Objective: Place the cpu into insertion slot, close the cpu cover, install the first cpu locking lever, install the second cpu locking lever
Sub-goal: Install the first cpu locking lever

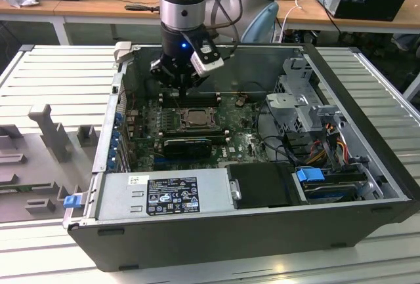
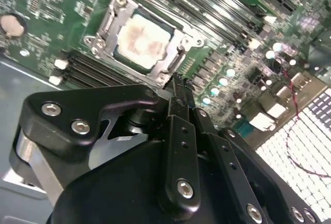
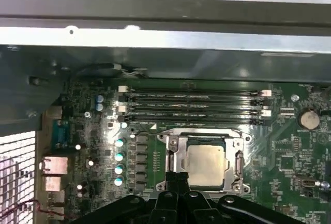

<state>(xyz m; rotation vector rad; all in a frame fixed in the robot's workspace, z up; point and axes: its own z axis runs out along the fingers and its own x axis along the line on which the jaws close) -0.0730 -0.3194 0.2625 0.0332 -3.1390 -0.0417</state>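
The cpu (image 1: 195, 117) lies flat in its socket on the green motherboard (image 1: 246, 141), its pale metal top smeared with old paste in both wrist views (image 2: 142, 40) (image 3: 206, 164). The cpu cover (image 2: 120, 16) (image 3: 175, 154), a grey metal frame, is down around the chip, which shows through its window. My gripper (image 1: 181, 87) hangs over the socket's back edge. Its fingertips (image 2: 176, 80) (image 3: 177, 175) are pressed together with nothing between them, right at the frame's edge. I cannot tell whether they touch it, or how the locking levers stand.
The board sits deep in an open computer case (image 1: 367, 94). Memory slots (image 3: 191, 105) run just behind the socket. A black card (image 1: 187, 146), the power supply (image 1: 164, 195), a drive cage (image 1: 302, 94) and loose cables (image 1: 321, 146) crowd the exterior view's right and front.
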